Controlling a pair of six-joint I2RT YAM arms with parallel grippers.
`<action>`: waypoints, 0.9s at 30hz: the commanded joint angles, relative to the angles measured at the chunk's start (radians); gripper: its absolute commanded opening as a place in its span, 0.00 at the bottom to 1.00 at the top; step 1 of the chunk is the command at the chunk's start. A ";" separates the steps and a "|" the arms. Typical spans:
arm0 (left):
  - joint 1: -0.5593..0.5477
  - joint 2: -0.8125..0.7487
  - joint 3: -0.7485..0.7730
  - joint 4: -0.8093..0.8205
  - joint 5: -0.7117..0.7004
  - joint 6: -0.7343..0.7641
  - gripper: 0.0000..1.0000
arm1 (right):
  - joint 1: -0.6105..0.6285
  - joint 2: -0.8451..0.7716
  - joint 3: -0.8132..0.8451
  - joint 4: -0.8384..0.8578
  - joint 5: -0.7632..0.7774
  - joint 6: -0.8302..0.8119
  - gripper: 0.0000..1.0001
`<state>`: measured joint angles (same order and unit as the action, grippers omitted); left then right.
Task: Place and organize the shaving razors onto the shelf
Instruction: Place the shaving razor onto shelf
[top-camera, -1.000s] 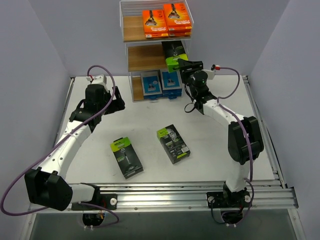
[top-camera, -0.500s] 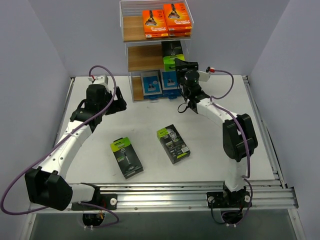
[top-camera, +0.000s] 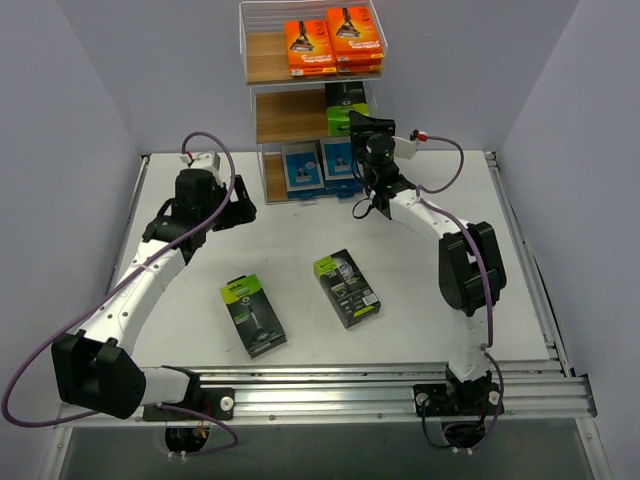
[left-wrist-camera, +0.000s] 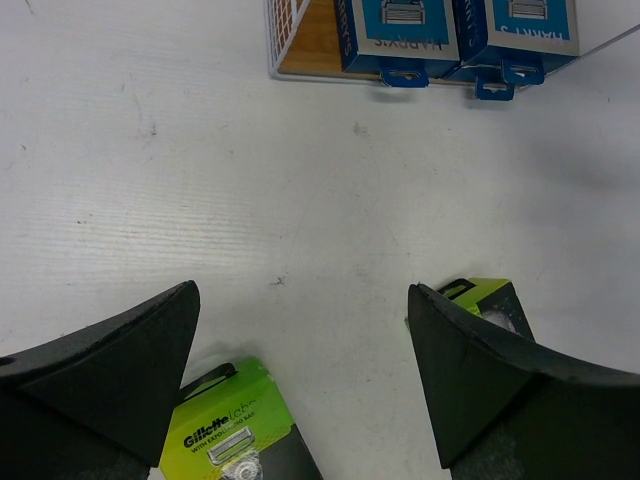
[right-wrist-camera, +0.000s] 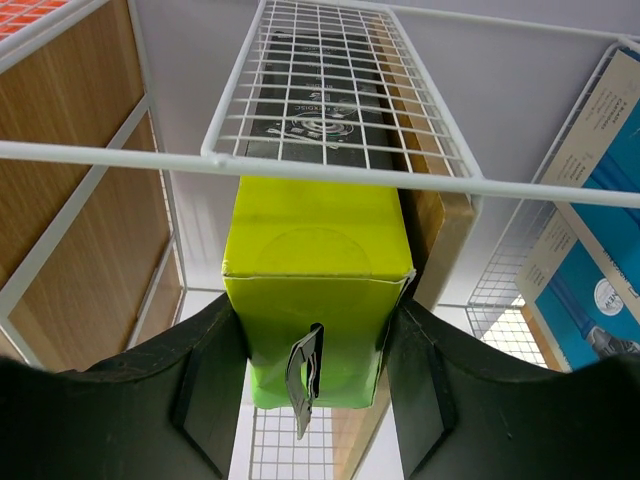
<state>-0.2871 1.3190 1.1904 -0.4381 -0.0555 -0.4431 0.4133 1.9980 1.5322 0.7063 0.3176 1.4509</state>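
Note:
The shelf (top-camera: 275, 115) stands at the back. Orange razor packs (top-camera: 333, 42) lie on its top tier and blue-and-white packs (top-camera: 318, 165) on its bottom tier. My right gripper (top-camera: 362, 128) is at the middle tier, shut on the lime-green end of a black razor pack (top-camera: 345, 112). In the right wrist view that pack (right-wrist-camera: 315, 290) sits between my fingers (right-wrist-camera: 205, 390) and reaches into the wire frame (right-wrist-camera: 320, 170). Two more black-and-lime packs lie on the table, one on the left (top-camera: 252, 314) and one on the right (top-camera: 346, 287). My left gripper (top-camera: 235, 205) is open and empty above the table.
In the left wrist view my open left gripper (left-wrist-camera: 302, 292) hovers over the white table, with one lime-topped pack (left-wrist-camera: 225, 425) near each finger and the blue packs (left-wrist-camera: 400, 35) at the shelf's foot. Grey walls enclose the table on three sides.
My right gripper has moved slightly deeper toward the shelf's middle tier with the black-and-lime pack. The left arm has shifted only slightly to the right.

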 joint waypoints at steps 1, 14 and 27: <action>-0.003 0.005 0.018 0.022 0.019 -0.013 0.94 | -0.016 -0.007 0.085 0.064 0.029 0.019 0.11; -0.001 0.016 0.026 0.007 0.022 -0.016 0.94 | -0.030 -0.050 0.158 -0.186 -0.066 0.006 0.61; -0.001 0.028 0.032 0.004 0.049 -0.006 0.94 | -0.048 -0.111 0.111 -0.268 -0.163 0.003 0.77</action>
<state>-0.2874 1.3403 1.1904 -0.4389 -0.0273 -0.4522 0.3733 1.9804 1.6596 0.4572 0.1726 1.4673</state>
